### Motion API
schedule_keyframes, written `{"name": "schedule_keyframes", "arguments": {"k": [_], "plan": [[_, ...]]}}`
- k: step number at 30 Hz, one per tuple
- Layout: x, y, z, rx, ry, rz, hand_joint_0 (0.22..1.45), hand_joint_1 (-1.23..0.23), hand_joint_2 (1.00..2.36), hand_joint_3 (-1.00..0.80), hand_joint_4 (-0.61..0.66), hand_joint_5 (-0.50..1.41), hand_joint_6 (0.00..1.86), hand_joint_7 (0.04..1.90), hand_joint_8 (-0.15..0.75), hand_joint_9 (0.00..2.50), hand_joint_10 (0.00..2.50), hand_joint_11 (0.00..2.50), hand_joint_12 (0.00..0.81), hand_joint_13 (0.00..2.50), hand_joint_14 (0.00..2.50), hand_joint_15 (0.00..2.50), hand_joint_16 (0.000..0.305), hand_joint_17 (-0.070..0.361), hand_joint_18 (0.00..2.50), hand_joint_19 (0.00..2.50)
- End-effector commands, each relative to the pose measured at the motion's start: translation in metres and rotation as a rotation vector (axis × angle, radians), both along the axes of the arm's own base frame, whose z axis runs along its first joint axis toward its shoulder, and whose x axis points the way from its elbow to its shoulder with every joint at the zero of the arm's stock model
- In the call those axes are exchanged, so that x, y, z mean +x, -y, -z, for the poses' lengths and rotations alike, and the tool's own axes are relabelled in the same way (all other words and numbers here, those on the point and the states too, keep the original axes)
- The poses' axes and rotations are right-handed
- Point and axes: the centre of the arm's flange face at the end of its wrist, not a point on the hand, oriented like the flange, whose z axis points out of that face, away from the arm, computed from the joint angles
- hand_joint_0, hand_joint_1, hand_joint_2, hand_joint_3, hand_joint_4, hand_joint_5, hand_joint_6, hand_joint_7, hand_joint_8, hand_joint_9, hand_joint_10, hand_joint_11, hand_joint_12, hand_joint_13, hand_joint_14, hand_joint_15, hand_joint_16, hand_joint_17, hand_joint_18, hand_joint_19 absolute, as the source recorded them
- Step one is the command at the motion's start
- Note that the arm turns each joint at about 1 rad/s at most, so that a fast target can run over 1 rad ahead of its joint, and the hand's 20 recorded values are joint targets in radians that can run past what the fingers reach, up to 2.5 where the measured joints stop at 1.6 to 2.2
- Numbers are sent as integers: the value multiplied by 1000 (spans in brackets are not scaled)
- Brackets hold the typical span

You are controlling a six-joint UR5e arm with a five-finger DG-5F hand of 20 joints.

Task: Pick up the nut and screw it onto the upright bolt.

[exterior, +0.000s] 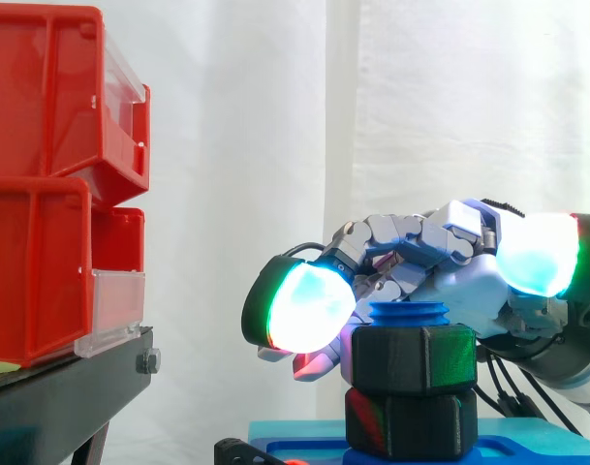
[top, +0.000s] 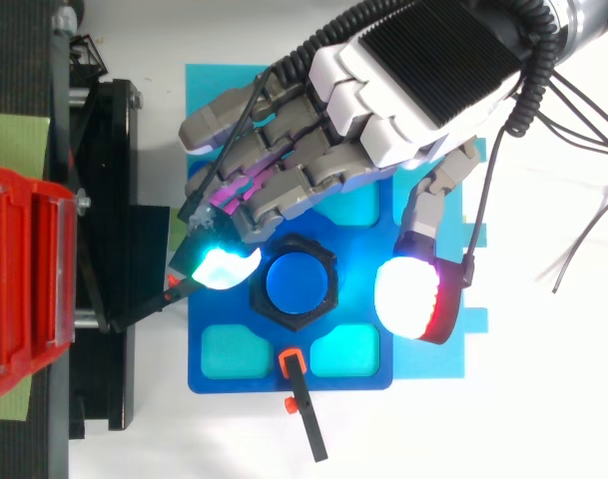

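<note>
A black hex nut [exterior: 411, 358] sits on the upright blue bolt [exterior: 408, 313], whose round top [top: 296, 284] shows inside the nut's ring [top: 296, 244] in the top view. Below it a second black hex piece [exterior: 411, 424] rests on the blue base plate [top: 284, 374]. My hand [top: 413, 80] hovers over the bolt from the far right, spanning the nut. One glowing cyan fingertip [top: 224, 264] touches the nut's left side. The white-red thumb pad [top: 413, 299] stands a little apart from its right side, higher up in the side view. Nothing is pinched between them.
Red bins [exterior: 43, 174] stand stacked on a black stand [top: 104, 200] at the left, close to the base plate. A black clamp with an orange tip [top: 302, 399] sticks out from the plate's front edge. Thin loose cables lie at the right.
</note>
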Motion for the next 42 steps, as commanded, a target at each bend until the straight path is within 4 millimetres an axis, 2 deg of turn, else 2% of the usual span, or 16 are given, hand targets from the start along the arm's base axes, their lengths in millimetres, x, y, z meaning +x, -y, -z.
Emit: {"name": "schedule_keyframes", "arguments": {"k": [1, 8, 22, 25, 33, 42], "plan": [[-1, 0, 1, -2, -2, 1, 474, -143, 1000, -500, 201, -133, 503, 761, 260, 800, 0, 0, 329, 618, 0, 0, 36, 81, 353, 70], [-2, 0, 5, -7, -2, 5, 482, -148, 1000, -500, 221, -91, 505, 1123, 277, 815, 0, 0, 327, 639, 0, 0, 36, 80, 373, 78], [-4, 8, 4, -9, 5, 13, 493, -164, 1000, -500, 195, -17, 503, 1576, 300, 912, 0, 0, 322, 722, 0, 0, 34, 78, 454, 89], [-5, 11, 4, -9, 5, 16, 495, -170, 1000, -500, 189, 1, 534, 1553, 306, 963, 0, 0, 317, 742, 0, 0, 34, 76, 485, 94], [-7, 20, 5, -10, 3, 25, 501, -186, 1000, -500, 118, 17, 644, 1346, 295, 1165, 0, 0, 291, 873, 0, 5, 31, 71, 602, 117], [-8, 25, 4, -9, 6, 30, 500, -195, 1000, -500, 43, 31, 710, 1238, 277, 1424, 0, 31, 265, 1041, 0, 51, 27, 61, 766, 163]]}}
